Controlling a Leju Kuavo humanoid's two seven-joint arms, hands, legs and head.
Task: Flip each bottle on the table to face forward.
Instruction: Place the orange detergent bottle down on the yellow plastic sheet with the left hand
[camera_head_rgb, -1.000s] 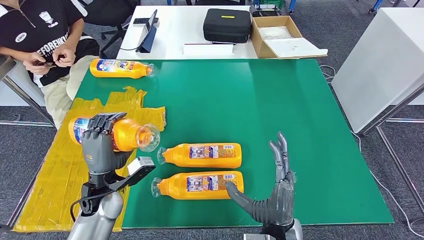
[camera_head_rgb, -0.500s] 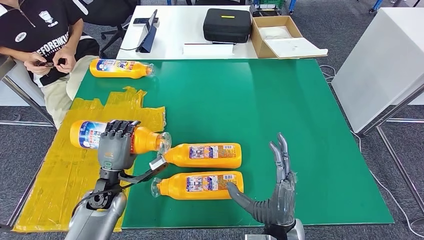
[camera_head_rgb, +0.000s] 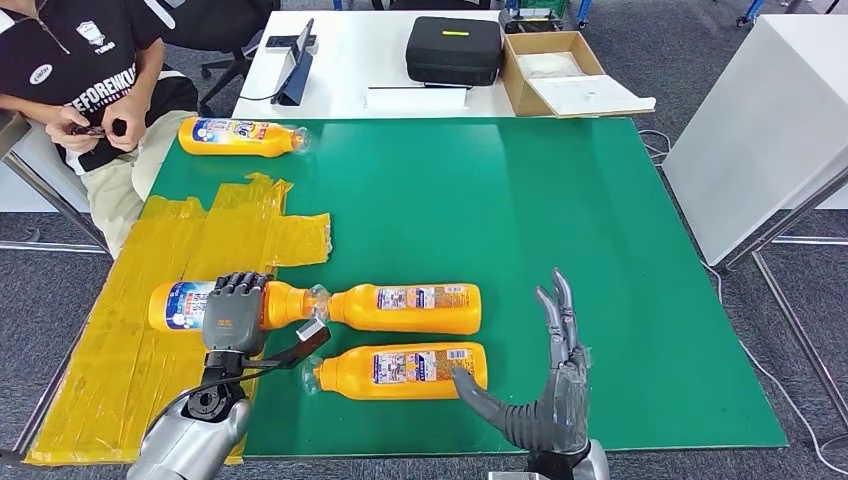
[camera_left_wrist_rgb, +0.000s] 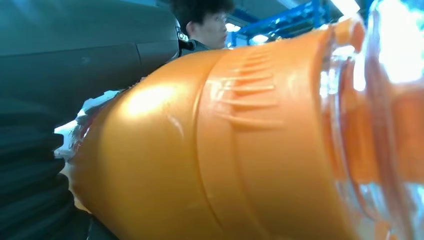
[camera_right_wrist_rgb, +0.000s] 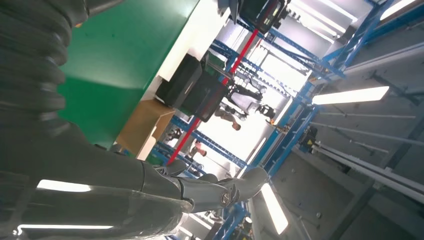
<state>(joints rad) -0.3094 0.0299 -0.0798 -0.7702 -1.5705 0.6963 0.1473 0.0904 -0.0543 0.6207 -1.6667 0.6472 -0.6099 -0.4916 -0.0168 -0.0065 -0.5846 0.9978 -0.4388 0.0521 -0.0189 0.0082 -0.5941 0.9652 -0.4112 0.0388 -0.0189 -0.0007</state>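
While the held bottle (camera_head_rgb: 205, 304) is gripped around its middle by the left hand (camera_head_rgb: 232, 316), it lies low over the yellow taped patch (camera_head_rgb: 120, 350) at the near left of the green table (camera_head_rgb: 560, 220), its clear cap end touching or almost touching the cap of the middle bottle (camera_head_rgb: 405, 308). A third bottle (camera_head_rgb: 400, 370) lies just in front, and a fourth (camera_head_rgb: 240, 136) rests at the far left edge near a seated person (camera_head_rgb: 80, 70). The right hand (camera_head_rgb: 545, 400) is held empty with fingers (camera_head_rgb: 558, 310) spread, its thumb well above the third bottle's base. If the held bottle is released carelessly, it could roll label-down, or the middle bottle could be nudged out of line.
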